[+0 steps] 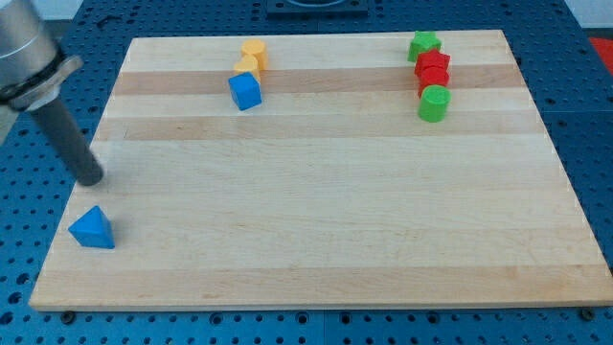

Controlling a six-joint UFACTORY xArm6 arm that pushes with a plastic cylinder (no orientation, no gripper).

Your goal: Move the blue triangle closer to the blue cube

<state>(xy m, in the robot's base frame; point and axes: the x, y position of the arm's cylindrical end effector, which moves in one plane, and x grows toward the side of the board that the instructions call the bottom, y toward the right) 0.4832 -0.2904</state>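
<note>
The blue triangle (92,228) lies near the board's bottom-left corner. The blue cube (245,91) sits far off toward the view's top, left of centre, touching the yellow blocks above it. My tip (90,178) is at the board's left edge, a short way above the blue triangle and apart from it. The rod slants up to the view's top left.
Two yellow blocks (251,57) sit just above the blue cube. At the top right stand a green star-like block (423,44), two red blocks (433,71) and a green cylinder (434,103) in a column. The wooden board (335,211) lies on a blue perforated table.
</note>
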